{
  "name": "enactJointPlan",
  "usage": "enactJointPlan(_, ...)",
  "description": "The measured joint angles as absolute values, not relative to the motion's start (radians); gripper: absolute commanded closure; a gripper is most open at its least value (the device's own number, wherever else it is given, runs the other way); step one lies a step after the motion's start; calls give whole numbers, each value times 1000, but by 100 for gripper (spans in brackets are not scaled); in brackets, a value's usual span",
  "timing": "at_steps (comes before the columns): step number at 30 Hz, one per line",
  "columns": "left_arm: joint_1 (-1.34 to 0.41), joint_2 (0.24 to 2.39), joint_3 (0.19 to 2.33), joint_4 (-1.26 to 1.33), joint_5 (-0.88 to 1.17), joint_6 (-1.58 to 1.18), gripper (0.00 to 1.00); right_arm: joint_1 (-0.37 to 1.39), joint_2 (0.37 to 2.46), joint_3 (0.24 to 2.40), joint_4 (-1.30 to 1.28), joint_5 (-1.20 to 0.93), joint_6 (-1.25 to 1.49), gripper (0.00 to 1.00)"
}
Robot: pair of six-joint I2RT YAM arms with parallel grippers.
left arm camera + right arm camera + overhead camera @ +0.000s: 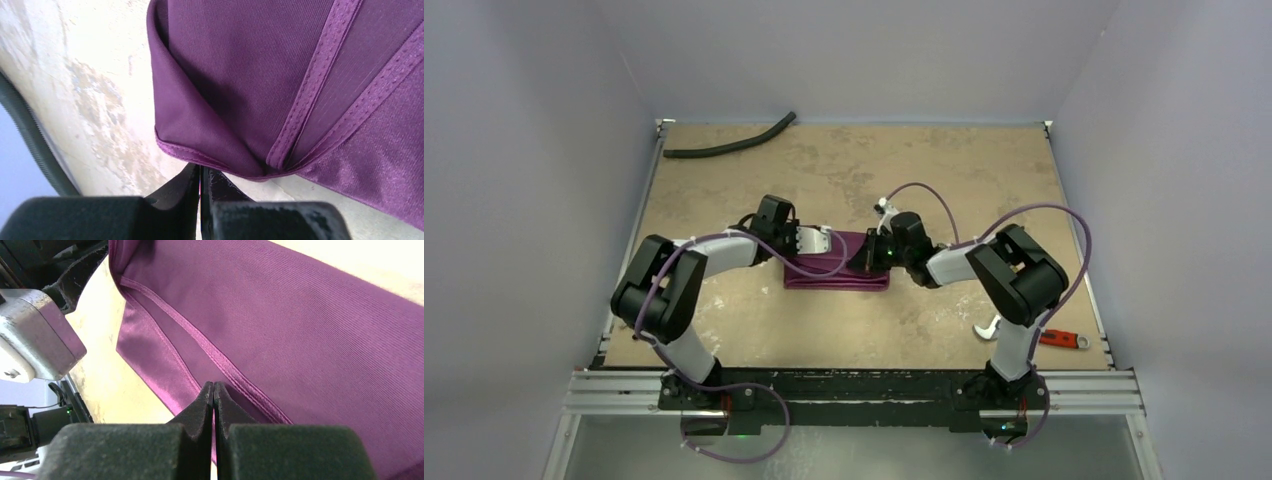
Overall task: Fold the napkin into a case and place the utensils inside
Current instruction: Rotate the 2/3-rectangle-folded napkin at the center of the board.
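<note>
The plum-purple napkin (839,272) lies folded into a narrow band at the table's middle, between my two grippers. My left gripper (824,240) is at the band's left end. In the left wrist view it (201,169) is shut against the hemmed corner of the napkin (250,75), with a sliver of cloth between its fingers. My right gripper (871,255) is at the right end. Its shut tips (214,386) rest on the napkin (300,330) beside a hem, and the cloth runs taut toward the left arm. The utensils are out of view.
A long black hose (729,143) lies at the far left edge of the table. A red-handled tool (1064,340) with silver jaws sits by the right arm's base. Grey walls close in the table on three sides.
</note>
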State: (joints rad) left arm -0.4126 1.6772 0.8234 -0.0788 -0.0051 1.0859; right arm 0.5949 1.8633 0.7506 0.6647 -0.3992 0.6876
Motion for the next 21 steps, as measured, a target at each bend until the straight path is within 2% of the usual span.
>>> enactJointPlan(6,-413,1631,829,-122,-5,1118,73,595,1770,781,551,-338,631,100)
enactJointPlan(11,-388,1421,829,-261,28,1100,66,600,1796,933,509,-335,585,100)
enactJointPlan(12,-374,1364,829,-295,48,1106,60,604,1816,971,507,-334,580,100)
enactJointPlan(14,-348,1253,829,-366,103,1144,42,624,1869,1046,510,-332,571,100)
enactJointPlan(16,-331,1128,827,-447,181,1209,19,654,1920,1101,514,-331,564,100)
enactJointPlan(18,-330,1030,810,-501,257,1283,13,690,1966,1139,512,-330,556,100)
enactJointPlan(21,-334,925,727,-577,351,1418,9,728,1991,1148,495,-309,537,100)
